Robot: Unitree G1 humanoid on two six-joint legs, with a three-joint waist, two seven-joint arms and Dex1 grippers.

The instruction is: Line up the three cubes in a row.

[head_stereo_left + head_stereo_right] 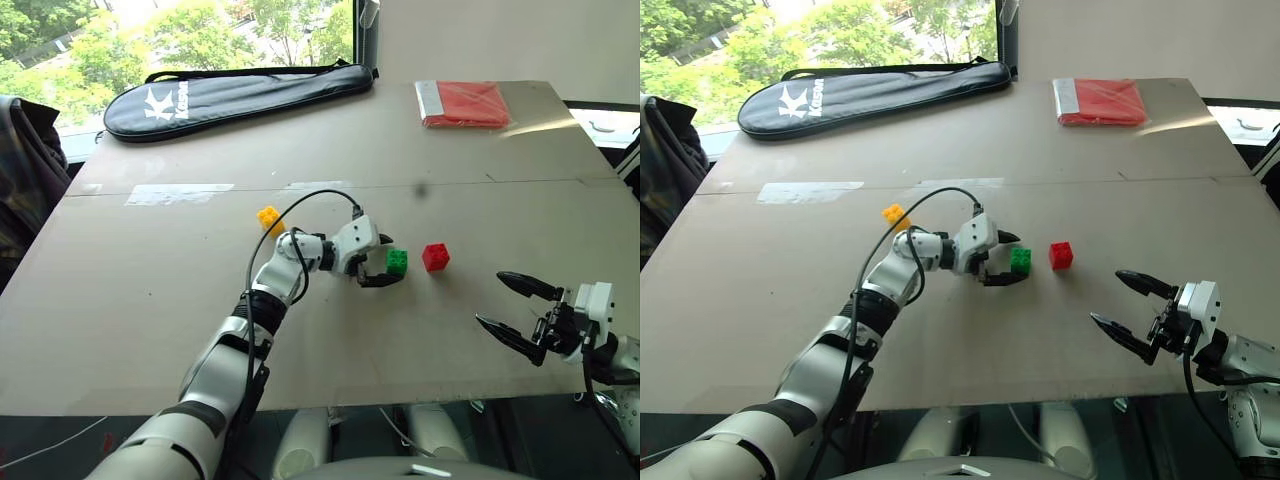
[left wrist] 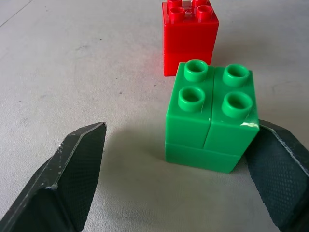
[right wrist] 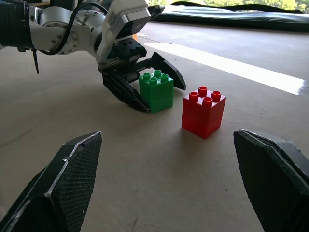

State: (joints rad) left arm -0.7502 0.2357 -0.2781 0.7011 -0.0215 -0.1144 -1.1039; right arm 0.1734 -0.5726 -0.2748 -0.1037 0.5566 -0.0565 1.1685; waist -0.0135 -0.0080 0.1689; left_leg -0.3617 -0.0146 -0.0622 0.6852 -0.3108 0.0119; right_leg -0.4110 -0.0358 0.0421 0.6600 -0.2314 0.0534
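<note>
The green cube (image 1: 397, 262) stands on the brown table (image 1: 150, 300) with the red cube (image 1: 435, 257) just to its right, a small gap between them. Further left, behind my left arm, lies the yellow cube (image 1: 269, 218). My left gripper (image 1: 389, 261) is open around the green cube, one finger on each side. In the left wrist view one finger (image 2: 277, 169) sits close against the green cube (image 2: 210, 121) and the other (image 2: 72, 174) stands well apart. My right gripper (image 1: 490, 298) hovers open and empty to the right, near the front edge, pointing at the red cube (image 3: 203, 112).
A black racket bag (image 1: 230, 95) lies along the far left edge and a flat red packet (image 1: 465, 103) at the far right. A pale tape strip (image 1: 180, 193) marks a seam across the table. A dark garment (image 1: 25, 170) hangs off the left side.
</note>
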